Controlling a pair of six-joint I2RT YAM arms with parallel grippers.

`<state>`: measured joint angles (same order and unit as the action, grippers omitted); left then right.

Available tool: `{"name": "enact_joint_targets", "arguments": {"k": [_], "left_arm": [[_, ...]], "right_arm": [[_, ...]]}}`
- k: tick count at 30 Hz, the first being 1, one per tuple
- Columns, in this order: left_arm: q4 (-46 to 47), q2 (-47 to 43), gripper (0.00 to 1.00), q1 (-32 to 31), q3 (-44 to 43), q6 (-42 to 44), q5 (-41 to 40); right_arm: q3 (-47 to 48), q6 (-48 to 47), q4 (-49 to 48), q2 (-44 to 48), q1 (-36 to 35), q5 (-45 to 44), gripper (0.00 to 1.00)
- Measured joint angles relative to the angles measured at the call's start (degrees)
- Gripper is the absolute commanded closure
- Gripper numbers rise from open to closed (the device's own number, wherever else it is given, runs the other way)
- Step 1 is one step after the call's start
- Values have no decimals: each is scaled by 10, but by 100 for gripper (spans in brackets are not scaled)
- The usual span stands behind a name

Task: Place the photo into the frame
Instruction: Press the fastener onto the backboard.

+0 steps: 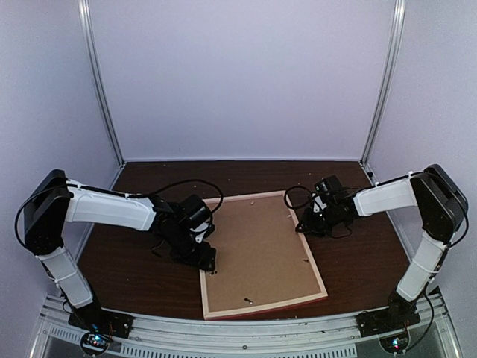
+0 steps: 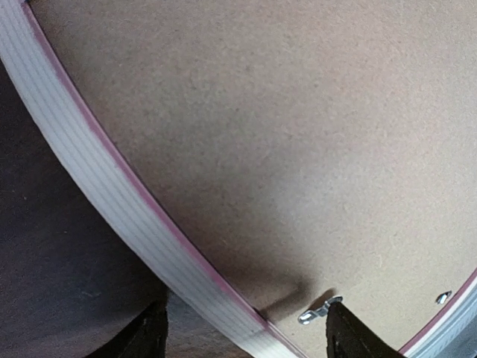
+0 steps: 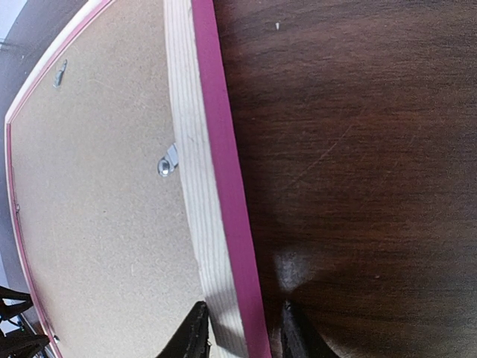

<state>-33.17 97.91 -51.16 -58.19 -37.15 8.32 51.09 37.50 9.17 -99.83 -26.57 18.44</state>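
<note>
The top view looks down from high behind the near edge, far enough back to take in the whole table [image 1: 358,253], with the frame [image 1: 261,305] at lower middle. Each wrist view hangs very close over one side bar of it. The left's bar crosses from upper left to bottom and the right's runs upright at centre, and all three views share the backing board [image 1: 257,250].

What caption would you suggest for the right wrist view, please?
Right gripper gripping a bar of the face-down frame, brown backing board fitted inside, on the dark table.
</note>
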Motion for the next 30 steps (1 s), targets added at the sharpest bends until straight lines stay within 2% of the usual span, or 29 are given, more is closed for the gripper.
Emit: {"name": "enact_joint_targets", "arguments": {"k": [16,24,30], "left_arm": [[-15,28,28,-5,-17,-3,-24],[-17,29,29,-45,-19,-3,-29],[-20,28,37,-62,-16,-9,-33]], "right_arm": [[-5,0,-8,1,3,7,66],[-9,0,-13,2,3,8,67],[-10,0,-15,2,3,9,67]]}}
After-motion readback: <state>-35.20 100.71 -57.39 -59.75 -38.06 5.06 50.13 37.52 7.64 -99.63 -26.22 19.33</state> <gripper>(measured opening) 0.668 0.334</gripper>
